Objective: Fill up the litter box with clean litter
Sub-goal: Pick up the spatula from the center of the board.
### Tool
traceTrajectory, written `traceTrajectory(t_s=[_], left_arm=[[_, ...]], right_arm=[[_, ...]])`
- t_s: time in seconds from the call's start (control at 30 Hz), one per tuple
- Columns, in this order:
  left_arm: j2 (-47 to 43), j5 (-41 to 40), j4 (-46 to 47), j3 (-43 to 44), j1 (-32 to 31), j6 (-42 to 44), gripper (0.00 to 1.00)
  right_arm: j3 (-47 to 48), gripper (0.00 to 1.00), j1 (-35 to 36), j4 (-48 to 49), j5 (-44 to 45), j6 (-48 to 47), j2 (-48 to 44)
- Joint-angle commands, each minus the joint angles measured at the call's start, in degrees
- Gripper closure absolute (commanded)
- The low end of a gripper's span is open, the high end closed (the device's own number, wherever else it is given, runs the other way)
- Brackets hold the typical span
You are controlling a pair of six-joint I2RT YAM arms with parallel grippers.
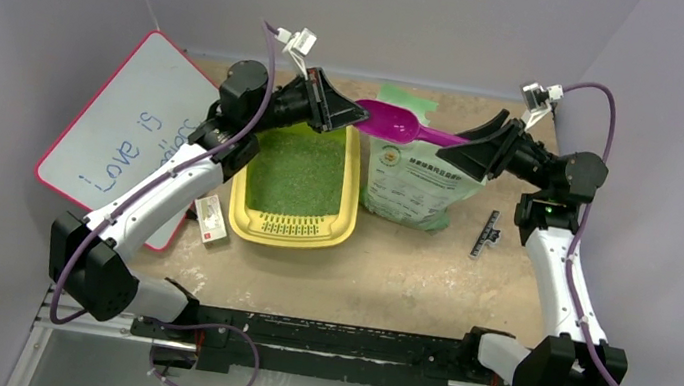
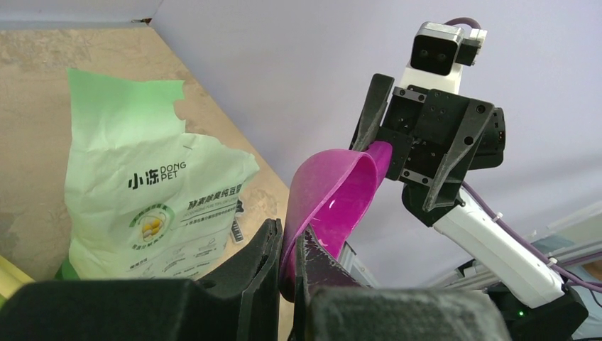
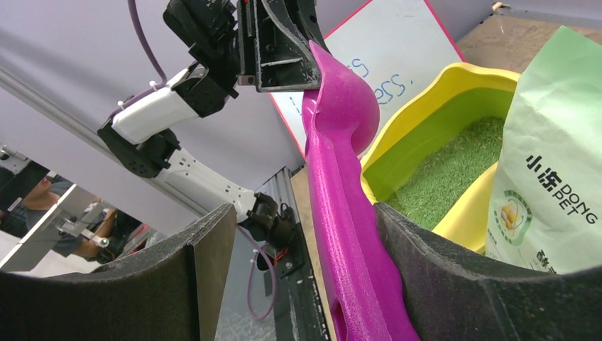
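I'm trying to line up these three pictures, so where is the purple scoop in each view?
Top external: purple scoop at upper centre, lying crosswise over the top of the pale green bag.
Left wrist: centre, bowl seen edge-on, rising from the bottom.
Right wrist: centre, handle running from the bottom edge up to the bowl.
Shared landmark: the bag, centre in the top view, left in the left wrist view, right in the right wrist view.
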Motion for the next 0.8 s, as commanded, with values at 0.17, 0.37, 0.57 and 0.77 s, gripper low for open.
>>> traceTrajectory(t_s=[0.17,0.37,0.57,0.77], left_arm=[[0.12,1.52,6.31,-0.27,0.89,-2.34,1.0],[2.18,2.68,8.38,-0.51,0.72,-4.29,1.0],[3.7,3.56,7.47,-0.18,0.45,-4.06,1.0],[3.32,1.87,-1.27,3.0,0.45,2.75,1.0]], right_arm=[[0.99,0.25,-0.32,5.88,0.71,1.03,0.46],[0.98,0.33,-0.16,17.13,-1.38,8.86,2.3],[0.98,0.38,-0.05,22.2,-3.08,12.43,3.39],[1.13,0.52,-0.05,17.62,-3.99,8.6,2.54]])
